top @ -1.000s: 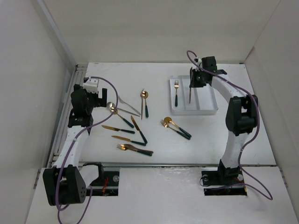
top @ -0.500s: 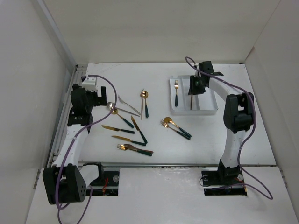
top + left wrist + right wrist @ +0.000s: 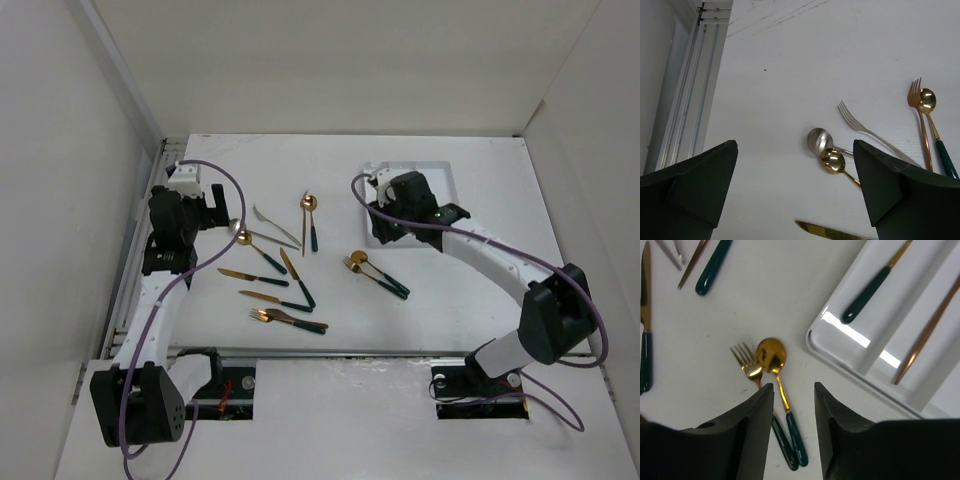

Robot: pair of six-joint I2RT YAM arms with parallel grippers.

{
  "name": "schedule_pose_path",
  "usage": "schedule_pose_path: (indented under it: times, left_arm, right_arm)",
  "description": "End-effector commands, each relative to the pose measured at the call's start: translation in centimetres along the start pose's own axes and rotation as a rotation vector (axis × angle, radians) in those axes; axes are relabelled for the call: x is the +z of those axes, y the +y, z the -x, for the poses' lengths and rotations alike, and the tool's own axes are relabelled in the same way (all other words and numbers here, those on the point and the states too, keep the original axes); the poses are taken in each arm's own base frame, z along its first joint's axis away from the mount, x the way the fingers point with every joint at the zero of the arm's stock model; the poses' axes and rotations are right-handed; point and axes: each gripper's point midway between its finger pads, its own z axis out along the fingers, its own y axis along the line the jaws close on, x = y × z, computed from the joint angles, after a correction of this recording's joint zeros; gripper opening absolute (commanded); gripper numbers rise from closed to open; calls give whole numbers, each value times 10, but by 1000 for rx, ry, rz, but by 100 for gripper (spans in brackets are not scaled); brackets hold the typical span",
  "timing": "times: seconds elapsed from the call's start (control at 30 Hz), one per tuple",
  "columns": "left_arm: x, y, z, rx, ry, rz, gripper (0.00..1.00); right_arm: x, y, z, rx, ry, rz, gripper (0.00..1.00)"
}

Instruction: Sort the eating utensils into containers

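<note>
Silver stuff first: the silver spoon (image 3: 817,139) and silver fork (image 3: 860,127) lie just ahead of your left fingers (image 3: 795,145). Those are spread as wide as they go, holding nothing, hovering above the worktop (image 3: 790,60). I'd leave that arm out of it so it doesn't cross the other one.

Your right fingers (image 3: 793,390) are partly spread and empty, hanging over the near-left part of the white tray, just short of the gold spoon (image 3: 771,356) and gold fork (image 3: 747,362). My guess is that pair is the next pick. They lie side by side, heads touching, handles running down. Straddle one handle only, or you'll drag both. Thin metal flat on a hard worktop tends to slip, so get low before you pinch.

The white tray (image 3: 860,374) stretches up and to the right from under those fingers. It has a green-handled fork (image 3: 870,290) in one compartment and a copper knife (image 3: 927,335) in the next. The spoon would want a compartment of its own, I reckon.

Looks-wise the utensils are slim, with shiny gold heads and dark green round-ended handles. More of them are scattered off to the left of the right fingers.
</note>
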Motion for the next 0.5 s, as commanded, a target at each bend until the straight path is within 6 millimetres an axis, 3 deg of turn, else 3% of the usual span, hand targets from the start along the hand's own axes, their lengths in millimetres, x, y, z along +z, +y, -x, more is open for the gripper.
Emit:
schedule_pose_path:
  times: [0.0, 0.07, 0.17, 0.2, 0.27, 0.47]
  left_arm:
    - [-13, -7, 17, -23, -57, -35, 100]
    - [-15, -7, 9, -24, -47, -35, 100]
    - [-18, -8, 4, -33, -51, -35, 100]
    - [-21, -6, 8, -32, -65, -26, 100]
    - [-26, -7, 14, -30, -89, -26, 100]
    - [-32, 1, 7, -14, -88, 19, 100]
  right_arm:
    - [7, 13, -35, 28, 68, 9, 44]
    - [15, 32, -62, 39, 143, 41, 37]
    - [25, 42, -70, 18, 190, 39, 27]
    - [27, 39, -65, 43, 196, 12, 27]
    - [34, 34, -80, 90, 284, -23, 27]
    - [30, 37, -92, 78, 376, -26, 31]
